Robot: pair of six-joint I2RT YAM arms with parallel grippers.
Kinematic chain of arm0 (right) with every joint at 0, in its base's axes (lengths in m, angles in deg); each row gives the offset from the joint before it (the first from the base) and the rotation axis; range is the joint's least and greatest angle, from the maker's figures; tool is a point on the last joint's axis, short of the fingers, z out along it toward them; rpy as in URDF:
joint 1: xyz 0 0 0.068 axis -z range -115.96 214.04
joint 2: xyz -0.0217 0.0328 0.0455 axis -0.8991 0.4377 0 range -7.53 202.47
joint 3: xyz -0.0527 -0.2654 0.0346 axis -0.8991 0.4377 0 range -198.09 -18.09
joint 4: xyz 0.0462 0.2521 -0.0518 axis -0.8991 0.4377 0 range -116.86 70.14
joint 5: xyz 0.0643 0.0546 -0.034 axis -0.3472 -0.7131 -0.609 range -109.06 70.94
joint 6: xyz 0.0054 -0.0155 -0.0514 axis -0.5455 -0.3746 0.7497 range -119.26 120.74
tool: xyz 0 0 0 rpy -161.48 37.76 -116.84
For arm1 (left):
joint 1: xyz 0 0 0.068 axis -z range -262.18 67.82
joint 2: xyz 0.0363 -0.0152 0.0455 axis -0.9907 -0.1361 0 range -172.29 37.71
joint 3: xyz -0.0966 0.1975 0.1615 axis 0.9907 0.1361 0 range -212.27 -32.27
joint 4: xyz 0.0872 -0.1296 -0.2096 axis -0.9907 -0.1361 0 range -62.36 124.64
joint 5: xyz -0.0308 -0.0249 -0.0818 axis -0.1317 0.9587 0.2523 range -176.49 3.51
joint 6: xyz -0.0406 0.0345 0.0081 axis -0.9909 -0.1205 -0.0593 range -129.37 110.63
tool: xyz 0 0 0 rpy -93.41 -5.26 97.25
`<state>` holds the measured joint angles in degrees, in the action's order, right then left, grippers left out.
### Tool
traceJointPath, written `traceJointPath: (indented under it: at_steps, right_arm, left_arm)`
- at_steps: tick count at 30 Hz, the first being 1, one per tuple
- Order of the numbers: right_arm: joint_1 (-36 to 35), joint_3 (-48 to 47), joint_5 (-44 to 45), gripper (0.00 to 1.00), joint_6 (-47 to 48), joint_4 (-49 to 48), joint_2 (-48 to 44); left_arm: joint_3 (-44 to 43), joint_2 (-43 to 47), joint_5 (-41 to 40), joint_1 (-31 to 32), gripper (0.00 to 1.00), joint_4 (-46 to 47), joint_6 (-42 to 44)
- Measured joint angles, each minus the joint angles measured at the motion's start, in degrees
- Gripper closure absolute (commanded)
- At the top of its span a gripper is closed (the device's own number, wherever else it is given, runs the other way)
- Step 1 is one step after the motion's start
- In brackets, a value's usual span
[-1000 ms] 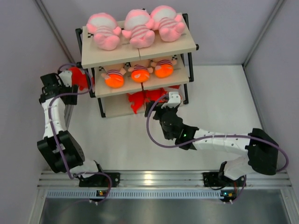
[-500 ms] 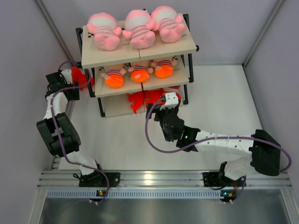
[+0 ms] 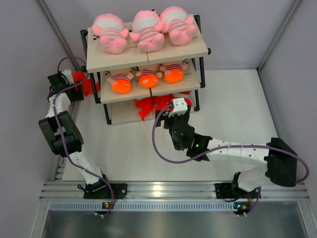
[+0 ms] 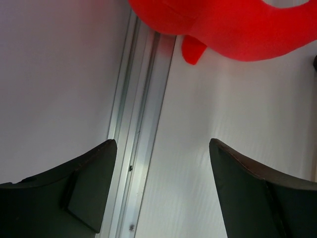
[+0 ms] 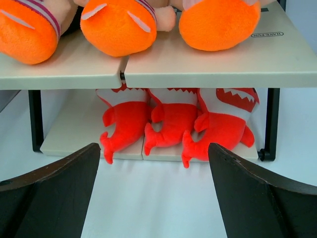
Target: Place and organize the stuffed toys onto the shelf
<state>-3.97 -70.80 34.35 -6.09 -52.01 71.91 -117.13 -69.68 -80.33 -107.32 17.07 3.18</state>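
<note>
Red plush fills the top of the left wrist view: a loose red shark (image 4: 223, 25) lies on the white table (image 4: 237, 114) just ahead of the left gripper (image 4: 162, 148), whose jaws stand apart with nothing between them. The right gripper (image 5: 153, 151), also released and empty, faces the shelf (image 5: 208, 62), where three sharks (image 5: 173, 121) sit on the bottom board straight ahead of it. The step in hand looks like fetching the last shark. Next, the left gripper should advance until the body sits between its fingers, then close.
</note>
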Motion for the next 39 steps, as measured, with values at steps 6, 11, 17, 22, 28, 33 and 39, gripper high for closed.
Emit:
traceJointPath:
  at_steps: [6, 11, 17, 22, 28, 33, 39]
  right_arm:
    - [-0.13, -1.77, 0.20, 0.10, 1.55, 1.16, 0.85]
    - [-0.13, -1.70, 0.68, 0.10, 1.81, 1.11, 0.87]
    - [-0.15, -1.68, 0.85, 0.10, 2.23, 1.20, 0.98]
    - [-0.15, -1.70, 0.92, 0.09, 2.67, 1.38, 2.08]
    - [-0.15, -1.68, 0.98, 0.08, 3.65, 2.47, 3.28]
    - [-0.15, -1.70, 1.01, 0.08, 4.70, 2.54, 4.66]
    - [-0.15, -1.70, 1.29, 0.08, 5.31, 2.69, 5.01]
  left_arm:
    - [-4.28, -3.52, -1.55, 0.94, 0.17, 2.51, -5.22]
    - [-5.88, -5.68, -2.78, 1.09, 0.15, 5.68, -9.11]
    - [-9.01, -9.68, -4.13, 1.97, 0.02, 7.52, -11.98]
    - [-14.82, -14.88, -4.15, 2.80, 0.02, 8.35, -14.49]
    - [-21.57, -21.90, -3.41, 3.19, 0.02, 9.97, -17.05]
    - [-25.05, -27.02, -3.02, 3.76, 0.14, 10.45, -17.62]
    - [-26.71, -28.26, -1.49, 4.79, 1.00, 11.32, -17.31]
